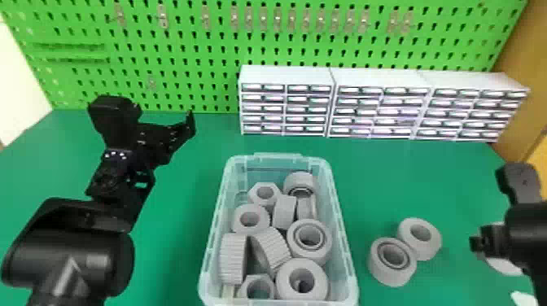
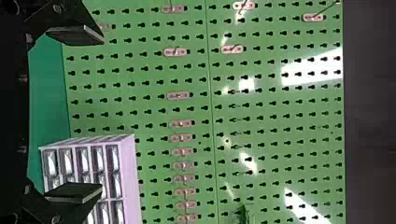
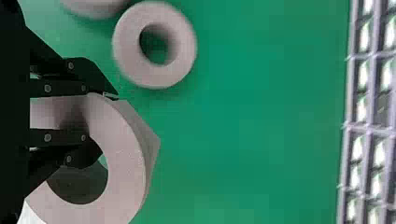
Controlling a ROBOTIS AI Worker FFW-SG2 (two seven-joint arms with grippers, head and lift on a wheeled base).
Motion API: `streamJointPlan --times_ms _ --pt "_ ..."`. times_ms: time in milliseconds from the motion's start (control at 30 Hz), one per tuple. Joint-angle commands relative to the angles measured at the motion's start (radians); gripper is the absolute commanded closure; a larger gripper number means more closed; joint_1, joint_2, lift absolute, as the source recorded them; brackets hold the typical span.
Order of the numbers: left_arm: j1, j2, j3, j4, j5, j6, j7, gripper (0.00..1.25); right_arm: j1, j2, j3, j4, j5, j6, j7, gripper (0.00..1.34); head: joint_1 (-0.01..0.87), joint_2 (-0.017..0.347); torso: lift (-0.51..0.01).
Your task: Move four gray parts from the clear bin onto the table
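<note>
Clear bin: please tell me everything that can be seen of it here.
The clear bin is an open, oblong container of see-through, faintly bluish material that looks like plastic. It has rounded corners, a lip around the top and a shallow tab midway along its far edge. It stands upright on the green table, its long sides running away from the robot. Gray parts, some ribbed, some six-sided, some smooth rings, lie jumbled inside.
</note>
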Motion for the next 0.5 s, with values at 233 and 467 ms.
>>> streamJointPlan --times_ms 233,467 --pt "-0.005 0.0 -0.006 0.001 0.001 0.002 -0.001 0.17 0.004 0.002 -0.01 0.115 -0.046 -0.019 0.0 0.96 0.678 0.034 -0.05" --pt "-0.005 0.0 -0.007 0.001 0.001 0.004 -0.001 0.17 0.001 -0.014 -0.009 0.183 -0.095 -0.047 0.0 0.96 0.678 0.034 -0.05"
